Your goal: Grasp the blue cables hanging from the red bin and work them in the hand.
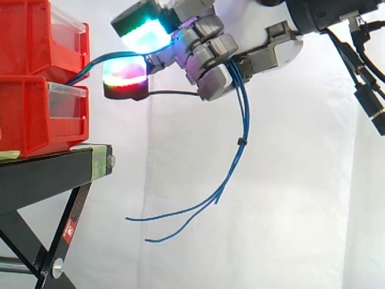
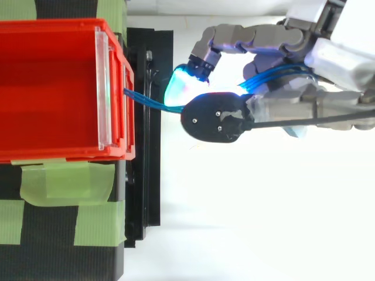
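hand (image 1: 201,54) with fingers curled round the blue cables (image 1: 245,120); cables run from the red bin (image 1: 24,36) beyond the fingertips (image 1: 143,35), through the hand, and hang loose below it.

The bins (image 1: 36,72) at left are red, the cables (image 1: 243,114) blue with a black tie (image 1: 241,141), the hand (image 1: 207,57) grey with pads (image 1: 143,33) glowing cyan-green and red-magenta, the stand (image 1: 48,174) black with pale green tape (image 2: 58,181), the curtain (image 1: 289,198) white.

Grey segmented robot hand (image 1: 207,57), cyan-green glowing pads (image 1: 144,35)
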Tool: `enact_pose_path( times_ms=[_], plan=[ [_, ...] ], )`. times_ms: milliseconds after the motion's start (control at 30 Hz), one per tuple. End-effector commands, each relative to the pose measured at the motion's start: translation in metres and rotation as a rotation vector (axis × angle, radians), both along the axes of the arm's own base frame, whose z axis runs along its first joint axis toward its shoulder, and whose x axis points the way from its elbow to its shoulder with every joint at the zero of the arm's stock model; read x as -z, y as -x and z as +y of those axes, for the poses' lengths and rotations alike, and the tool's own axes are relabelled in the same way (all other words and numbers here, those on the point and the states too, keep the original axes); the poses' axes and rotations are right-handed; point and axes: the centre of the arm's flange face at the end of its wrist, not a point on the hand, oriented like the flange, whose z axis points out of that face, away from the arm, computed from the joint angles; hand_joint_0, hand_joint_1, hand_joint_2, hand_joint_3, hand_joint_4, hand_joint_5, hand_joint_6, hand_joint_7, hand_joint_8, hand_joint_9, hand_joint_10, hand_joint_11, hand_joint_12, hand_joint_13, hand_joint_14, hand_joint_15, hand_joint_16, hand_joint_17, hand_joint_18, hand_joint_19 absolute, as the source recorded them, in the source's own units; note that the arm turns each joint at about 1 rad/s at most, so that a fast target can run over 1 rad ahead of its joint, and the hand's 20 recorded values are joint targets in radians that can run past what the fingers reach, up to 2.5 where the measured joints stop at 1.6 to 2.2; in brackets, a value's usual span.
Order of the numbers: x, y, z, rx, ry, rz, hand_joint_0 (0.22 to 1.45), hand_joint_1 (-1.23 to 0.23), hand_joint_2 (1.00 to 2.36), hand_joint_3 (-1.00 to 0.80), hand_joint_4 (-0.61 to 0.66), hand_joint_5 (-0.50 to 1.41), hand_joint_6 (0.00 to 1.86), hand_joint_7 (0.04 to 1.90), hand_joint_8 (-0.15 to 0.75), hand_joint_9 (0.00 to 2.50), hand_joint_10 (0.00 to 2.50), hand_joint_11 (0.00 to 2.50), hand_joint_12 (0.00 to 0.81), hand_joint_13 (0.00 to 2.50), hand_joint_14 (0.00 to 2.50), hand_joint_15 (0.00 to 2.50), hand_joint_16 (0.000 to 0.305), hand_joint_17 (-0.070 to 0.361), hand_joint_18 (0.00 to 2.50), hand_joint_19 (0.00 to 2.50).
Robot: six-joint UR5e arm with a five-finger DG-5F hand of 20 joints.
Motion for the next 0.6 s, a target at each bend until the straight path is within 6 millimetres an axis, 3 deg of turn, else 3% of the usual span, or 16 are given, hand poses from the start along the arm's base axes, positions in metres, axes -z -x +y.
enact_pose_path(
  times_ms=[0,33,67,167,367,467,567],
  plan=[
    [-0.0010,-0.0021,-0.0009,0.002,-0.005,-0.018,0.97,-0.72,1.00,0.06,0.29,0.30,0.13,1.29,0.511,0.78,2.50,2.50,0.522,0.83,2.50,1.89,0.060,0.134,1.20,1.37],
    [-0.0011,-0.0021,-0.0019,0.005,-0.005,-0.020,1.00,-0.71,1.05,0.25,0.25,0.24,0.36,1.24,0.511,0.78,2.50,2.50,0.522,0.83,2.50,1.89,0.060,0.134,1.20,1.37],
    [-0.0011,-0.0022,-0.0018,0.003,-0.006,-0.020,0.97,-0.70,1.19,0.25,0.24,0.16,0.60,1.15,0.511,0.78,2.50,2.50,0.522,0.83,2.50,1.89,0.060,0.134,1.20,1.37],
    [-0.0009,-0.0021,-0.0025,0.001,-0.002,-0.016,0.93,-0.67,1.39,0.20,0.25,0.10,0.85,1.03,0.511,0.78,2.50,2.50,0.522,0.83,2.50,1.89,0.060,0.134,1.20,1.37],
    [-0.0005,-0.0012,-0.0028,0.002,-0.004,-0.011,0.91,-0.66,1.47,0.19,0.26,0.11,0.89,1.01,0.511,0.78,2.50,2.50,0.522,0.83,2.50,1.89,0.060,0.134,1.20,1.37],
    [-0.0008,-0.0017,-0.0026,0.002,-0.004,-0.014,0.83,-0.66,1.71,0.11,0.26,0.11,0.85,1.02,0.511,0.78,2.50,2.50,0.522,0.83,2.50,1.89,0.060,0.134,1.20,1.37],
    [-0.0009,-0.0019,-0.0026,0.002,-0.004,-0.016,0.80,-0.70,1.77,0.10,0.26,0.11,0.71,1.07,0.511,0.78,2.50,2.50,0.522,0.83,2.50,1.89,0.060,0.134,1.20,1.37]
  ],
)
